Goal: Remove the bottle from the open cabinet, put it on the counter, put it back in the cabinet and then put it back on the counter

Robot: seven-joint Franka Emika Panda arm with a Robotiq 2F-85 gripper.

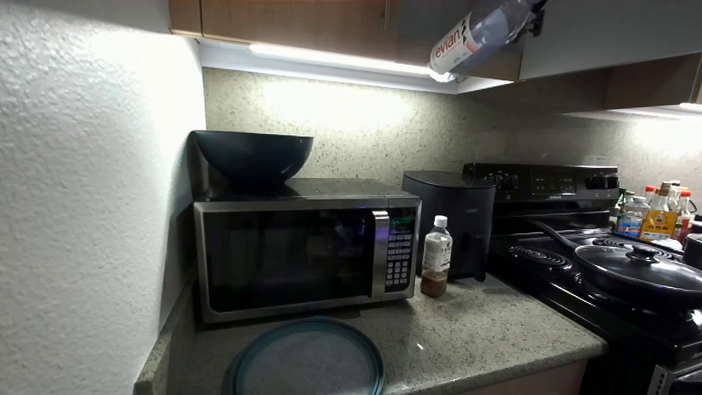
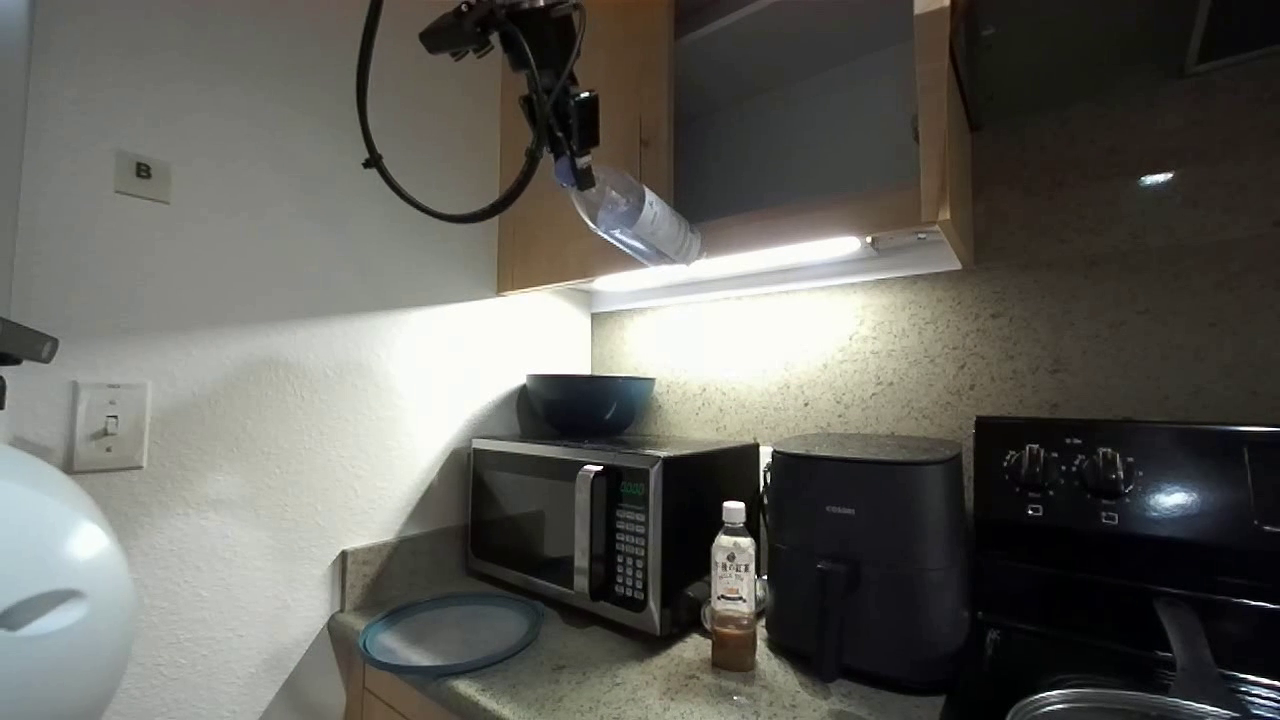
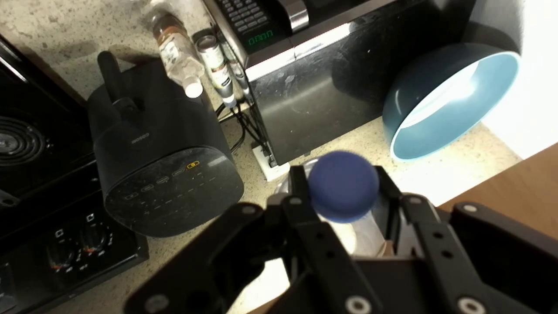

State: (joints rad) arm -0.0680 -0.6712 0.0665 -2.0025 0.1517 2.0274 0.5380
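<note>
Light source: narrow white light strip [image 1: 340, 60] beneath a brown wooden wall-hung cabinet [image 1: 296, 22], burnt out to plain white in both exterior views. Speckled grey-beige stone backsplash [image 2: 900, 340], in an exterior view: bright pool below strip; dim at right. White textured wall [image 2: 250, 250]: slanting shadow edge, duller above. Glossy black stove control panel [image 2: 1195, 460]: small white glare. Wrist view: round blue bottle cap [image 3: 343, 186], soft-edged; smooth blue bowl [image 3: 460, 113], highlight inside.

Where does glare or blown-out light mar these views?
In both exterior views the light strip under the cabinet blows out white; in an exterior view the stove's control panel catches a hot spot; in the wrist view glare streaks the microwave's front edge.
</note>
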